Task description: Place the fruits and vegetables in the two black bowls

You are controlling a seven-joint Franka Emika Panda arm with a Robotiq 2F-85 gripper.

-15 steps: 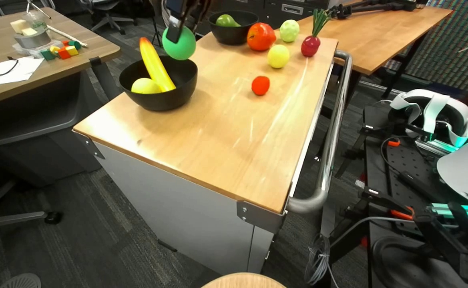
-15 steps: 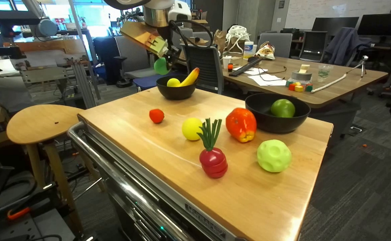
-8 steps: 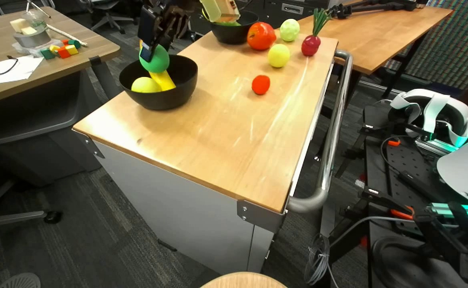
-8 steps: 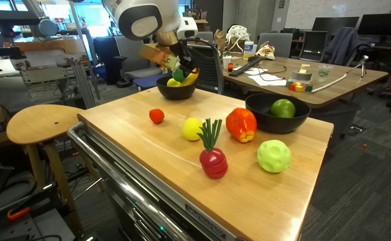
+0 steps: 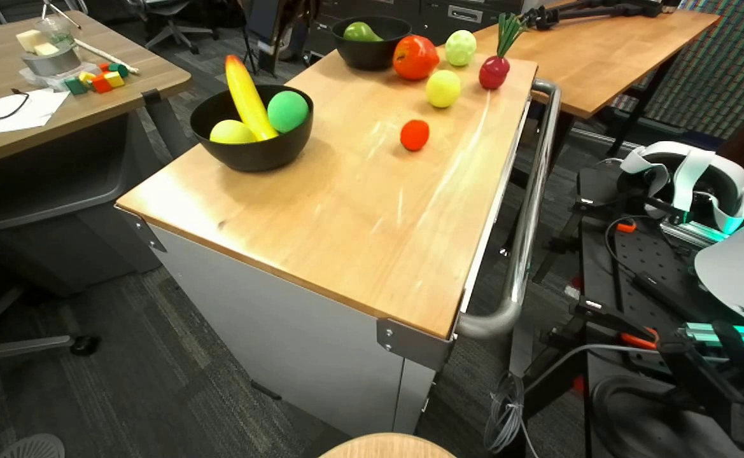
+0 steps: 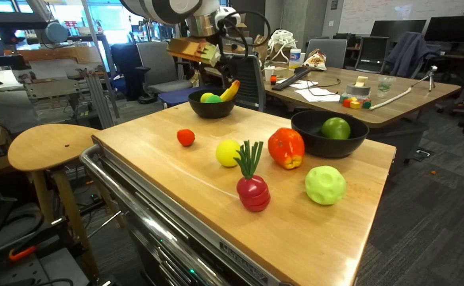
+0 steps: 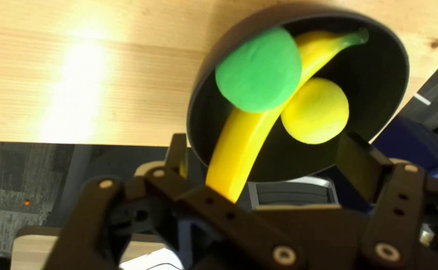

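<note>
My open, empty gripper (image 7: 266, 153) is above a black bowl (image 5: 251, 158), apart from its contents. That bowl holds a yellow banana (image 7: 237, 150) leaning over the rim, a green ball-like fruit (image 7: 260, 71) and a yellow round fruit (image 7: 316, 110). The second black bowl (image 6: 315, 145) holds a green pear-like fruit (image 6: 335, 128). On the wooden cart top lie a small red fruit (image 6: 185, 137), a yellow ball (image 6: 227, 153), a red radish with green leaves (image 6: 253, 192), a red-orange pepper-like fruit (image 6: 286, 148) and a light green dimpled ball (image 6: 325, 185).
The wooden cart top (image 5: 346, 222) has a metal handle bar (image 5: 537, 191) along one long side. A round stool (image 6: 53, 145) stands beside it. A brown table (image 6: 414, 99) with blocks, tape and papers is behind the second bowl.
The gripper lowered the green fruit over the bowl, let it go, and rose back. The green fruit now rests in the bowl beside the banana. The bowl shifted slightly.
</note>
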